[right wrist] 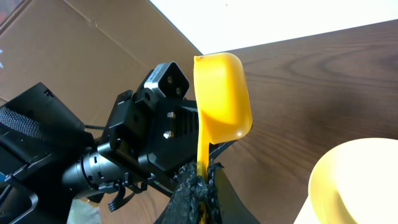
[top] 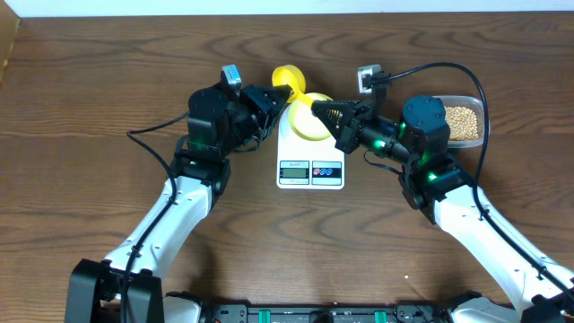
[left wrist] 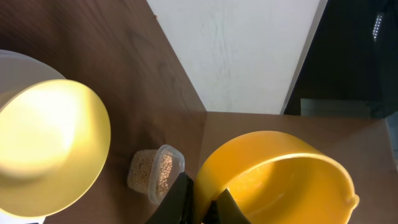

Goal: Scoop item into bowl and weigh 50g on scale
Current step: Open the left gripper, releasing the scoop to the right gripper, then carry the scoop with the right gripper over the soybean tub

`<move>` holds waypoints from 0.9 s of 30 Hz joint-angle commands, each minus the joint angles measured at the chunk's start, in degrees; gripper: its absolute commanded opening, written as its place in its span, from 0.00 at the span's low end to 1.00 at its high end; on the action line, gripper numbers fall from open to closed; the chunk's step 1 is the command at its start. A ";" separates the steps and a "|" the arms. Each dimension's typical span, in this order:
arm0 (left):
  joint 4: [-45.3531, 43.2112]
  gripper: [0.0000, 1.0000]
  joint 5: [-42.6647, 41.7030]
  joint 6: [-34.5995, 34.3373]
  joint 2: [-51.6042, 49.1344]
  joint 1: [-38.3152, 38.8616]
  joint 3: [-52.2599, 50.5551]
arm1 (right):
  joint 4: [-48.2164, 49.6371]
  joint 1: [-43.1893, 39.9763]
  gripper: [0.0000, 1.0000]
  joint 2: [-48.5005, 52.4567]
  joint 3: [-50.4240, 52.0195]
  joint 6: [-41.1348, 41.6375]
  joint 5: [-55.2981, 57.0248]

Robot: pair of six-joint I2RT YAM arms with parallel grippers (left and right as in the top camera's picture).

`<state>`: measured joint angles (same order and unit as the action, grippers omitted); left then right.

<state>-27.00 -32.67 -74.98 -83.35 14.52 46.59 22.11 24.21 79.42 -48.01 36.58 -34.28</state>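
A bright yellow measuring spoon hangs over the table's far side, held by both arms. My left gripper is shut on the rim of its cup. My right gripper is shut on its thin handle, with the cup standing up above. The spoon's cup looks empty. Beside the spoon, the pale yellow bowl sits on the white scale; the bowl holds nothing that I can see. The beans lie in a clear tub at the far right.
The clear tub of beans stands on the wooden table behind the right arm. A white wall borders the table's far edge. The left arm's black wrist fills the space just behind the spoon. A cardboard sheet stands at the left.
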 commanded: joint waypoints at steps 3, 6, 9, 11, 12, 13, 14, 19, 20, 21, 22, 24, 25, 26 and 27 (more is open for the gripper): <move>-0.09 0.08 0.55 0.79 0.74 -0.09 0.15 | 0.17 -0.22 0.02 -0.90 -0.85 -0.37 -0.33; -0.09 0.31 0.57 0.76 0.74 -0.09 0.15 | 0.20 -0.22 0.01 -0.90 -0.85 0.74 -0.28; -0.09 0.63 0.57 0.76 0.74 -0.09 0.15 | 0.42 -0.22 0.02 -0.90 -0.85 5.01 1.16; -0.09 0.68 0.57 0.79 0.74 -0.09 0.15 | 0.35 -0.24 0.01 -1.05 -0.85 6.49 3.50; -0.09 0.70 0.57 0.79 0.74 -0.09 0.15 | 0.15 -0.26 0.02 -1.18 -0.85 7.50 5.33; -0.09 0.72 0.57 0.79 0.74 -0.09 0.15 | -0.02 -0.31 0.02 -1.31 -0.85 8.59 6.93; -0.09 0.72 0.57 0.79 0.74 -0.09 0.15 | -0.07 -0.55 0.01 -1.53 -0.85 10.03 9.07; -0.09 0.76 0.55 3.74 0.74 -0.09 0.15 | -0.72 -3.89 0.02 -2.25 -0.85 10.16 12.74; -0.09 0.77 0.52 4.74 0.74 -0.09 0.15 | -0.98 -4.76 0.02 -2.27 -0.85 10.14 12.74; -0.11 0.78 0.52 5.20 0.74 -0.09 0.15 | -1.27 -5.25 0.02 -2.27 -0.85 10.14 12.74; -0.11 0.79 0.52 5.99 0.74 -0.09 0.15 | -1.86 -6.23 0.02 -2.27 -0.85 10.08 12.98; -0.09 0.80 0.50 8.15 0.74 -0.09 0.15 | -2.36 -7.26 0.02 -2.27 -0.85 9.77 13.11; -0.09 0.80 0.48 9.79 0.74 -0.09 0.15 | -2.64 -7.87 0.02 -2.27 -0.85 9.38 13.18; -0.09 0.80 0.17 11.52 0.74 -0.09 0.15 | -2.80 -8.44 0.02 -2.29 -0.85 8.94 13.16; -0.09 0.81 -0.17 13.35 0.74 -0.09 0.15 | -3.06 -8.87 0.02 -2.34 -0.85 8.46 13.16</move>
<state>-27.00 -32.67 -68.86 -83.35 14.52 46.59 19.40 16.88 78.17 -48.01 46.06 -22.26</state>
